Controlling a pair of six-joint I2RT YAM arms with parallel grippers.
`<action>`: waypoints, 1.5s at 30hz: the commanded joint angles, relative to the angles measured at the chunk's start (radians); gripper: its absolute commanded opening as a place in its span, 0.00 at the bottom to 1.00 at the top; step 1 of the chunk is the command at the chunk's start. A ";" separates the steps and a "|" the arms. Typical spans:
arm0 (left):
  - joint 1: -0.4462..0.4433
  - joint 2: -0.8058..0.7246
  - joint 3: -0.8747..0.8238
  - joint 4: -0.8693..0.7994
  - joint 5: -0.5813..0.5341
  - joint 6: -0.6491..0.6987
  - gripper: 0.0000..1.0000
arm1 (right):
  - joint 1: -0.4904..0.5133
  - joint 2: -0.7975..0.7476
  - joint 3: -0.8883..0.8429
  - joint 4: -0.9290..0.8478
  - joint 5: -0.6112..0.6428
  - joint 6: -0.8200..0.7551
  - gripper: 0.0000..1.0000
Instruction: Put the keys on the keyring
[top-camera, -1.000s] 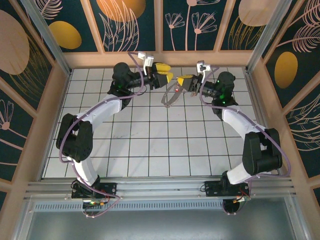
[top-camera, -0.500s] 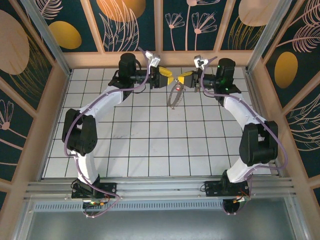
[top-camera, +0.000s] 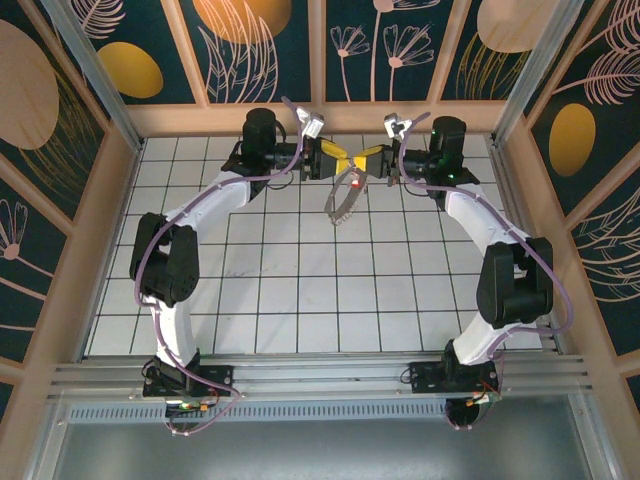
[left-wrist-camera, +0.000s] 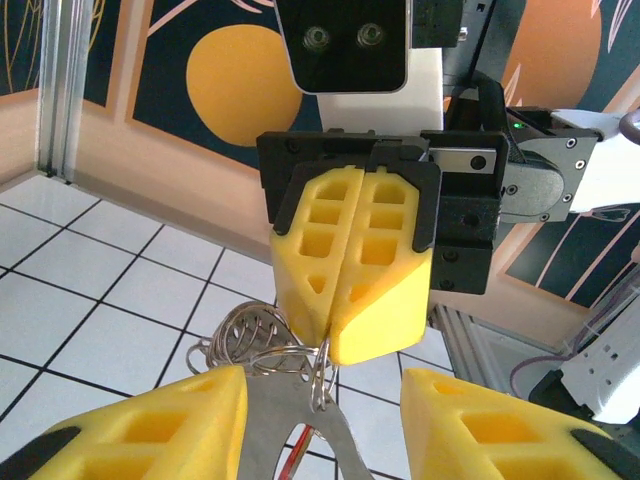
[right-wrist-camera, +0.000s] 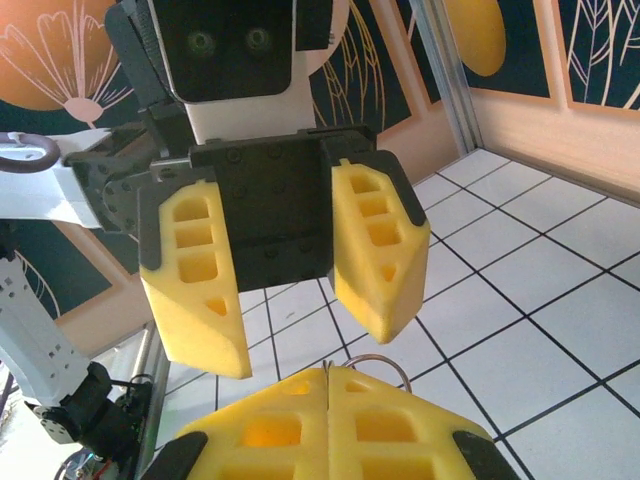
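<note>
The keyring (top-camera: 343, 200), a silvery bunch of wire loops, hangs above the far tiles from my right gripper (top-camera: 362, 160), which is shut on one of its rings. The key (top-camera: 357, 185) with the red head dangles among the loops. My left gripper (top-camera: 340, 160) faces the right one tip to tip. In the left wrist view the left gripper (left-wrist-camera: 322, 382) is open around a flat silver tag (left-wrist-camera: 270, 420) and the coiled keyring (left-wrist-camera: 245, 335). The right gripper (left-wrist-camera: 335, 340) pinches a ring just above, and the key (left-wrist-camera: 297, 458) peeks out below. In the right wrist view the right gripper (right-wrist-camera: 328, 375) holds a wire ring (right-wrist-camera: 378, 360).
A wooden wall (top-camera: 320, 118) runs along the back of the white tiled floor (top-camera: 300, 280), close behind both grippers. Both arms arch over the floor from the near rail (top-camera: 320, 380).
Both grippers have stayed close together near the back wall, where their tips almost meet. The left jaws have narrowed around the hanging bunch. The right gripper has stayed shut on the keyring.
</note>
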 joint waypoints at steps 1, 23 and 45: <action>-0.005 0.025 0.028 0.056 0.033 -0.026 0.44 | 0.007 0.013 0.045 0.030 -0.035 -0.013 0.00; -0.029 0.033 0.023 0.088 0.054 -0.040 0.21 | 0.011 0.029 0.055 0.031 -0.010 -0.005 0.00; -0.045 0.027 0.010 0.092 0.067 -0.018 0.13 | 0.023 0.042 0.059 0.061 -0.011 0.031 0.00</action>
